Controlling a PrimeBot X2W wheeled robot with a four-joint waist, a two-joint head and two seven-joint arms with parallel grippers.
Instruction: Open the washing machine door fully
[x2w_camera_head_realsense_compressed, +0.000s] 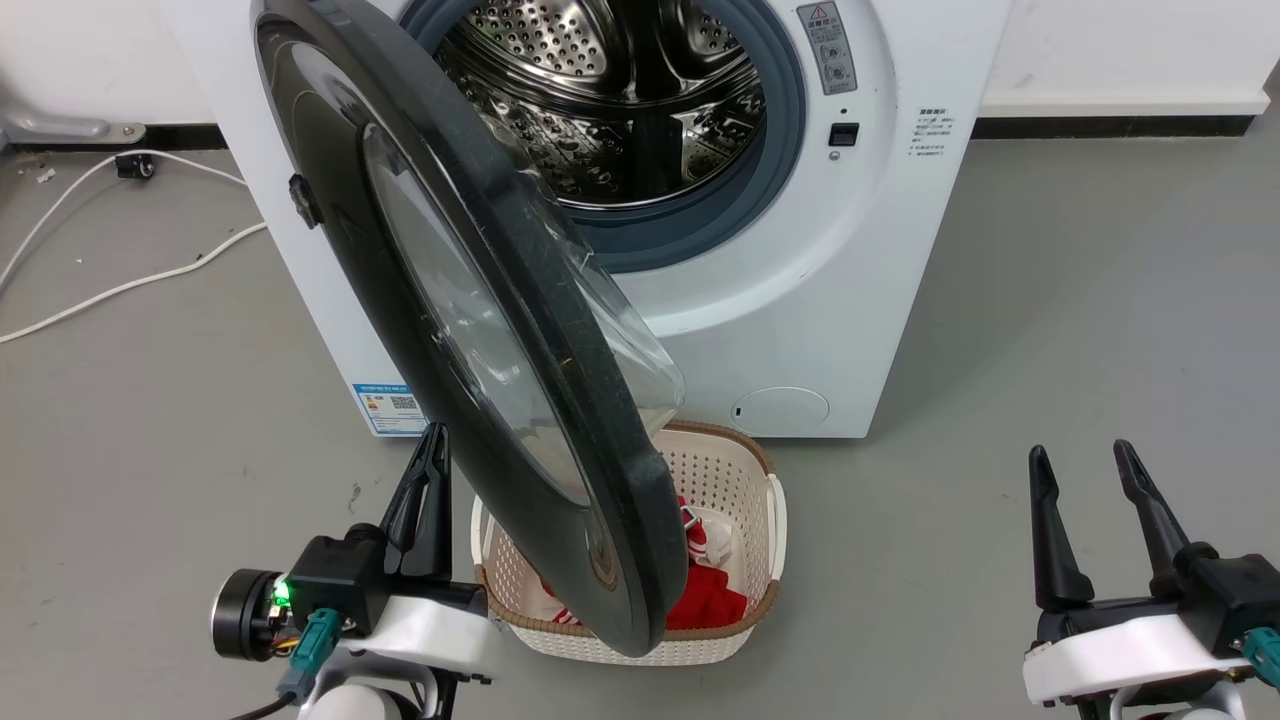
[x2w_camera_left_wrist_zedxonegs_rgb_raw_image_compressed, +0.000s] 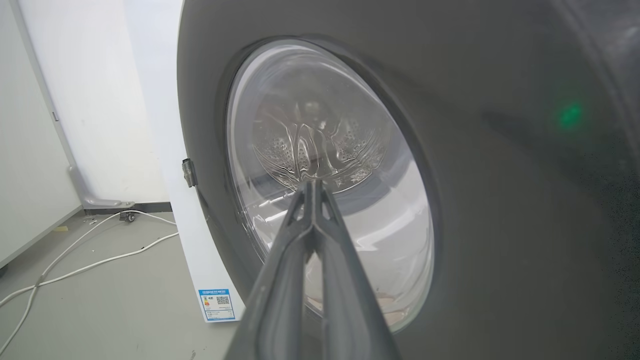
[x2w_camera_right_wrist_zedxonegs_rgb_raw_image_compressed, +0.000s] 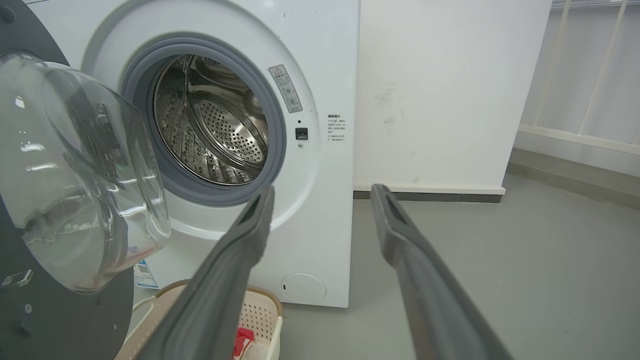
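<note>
Starting nearest you, item one: your left pincer (x2w_camera_head_realsense_compressed: 434, 445), fingers pressed together on nothing, pointing up at the lower left. The washing machine door (x2w_camera_head_realsense_compressed: 480, 330) stands just to its right, outer face toward it. In the left wrist view the closed tips sit before the door's clear window, but you cannot tell whether they touch it.

Item two: your right pincer (x2w_camera_head_realsense_compressed: 1080, 450), fingers apart and empty, at the lower right. It is well apart from the door, over grey floor (x2w_camera_head_realsense_compressed: 1100, 300).

Item three: laundry basket (x2w_camera_head_realsense_compressed: 770, 520), cream, perforated, brown-trimmed rim, on the floor just in front of the washing machine (x2w_camera_head_realsense_compressed: 800, 300). Contents: red cloth (x2w_camera_head_realsense_compressed: 715, 600). In the head view the door's free lower edge overhangs the basket's left half.

Item four: the door itself.
- Round, glossy black, dusty along the rim.
- A clear glass bowl (x2w_camera_right_wrist_zedxonegs_rgb_raw_image_compressed: 75, 175) bulges from its inner side toward the machine.
- It is swung partway out, hinged at the machine's left side as you face it.
- It stands nearly edge-on to you and leaves the mouth uncovered.

Item five: the washing machine, white and boxy.
- A blue-grey gasket (x2w_camera_head_realsense_compressed: 790, 150) rings the perforated steel drum (x2w_camera_head_realsense_compressed: 620, 100).
- A blue label (x2w_camera_head_realsense_compressed: 388, 405) and a round flap (x2w_camera_head_realsense_compressed: 780, 410) sit low on its front.
- White cables (x2w_camera_head_realsense_compressed: 100, 290) trail across the floor to its left.
</note>
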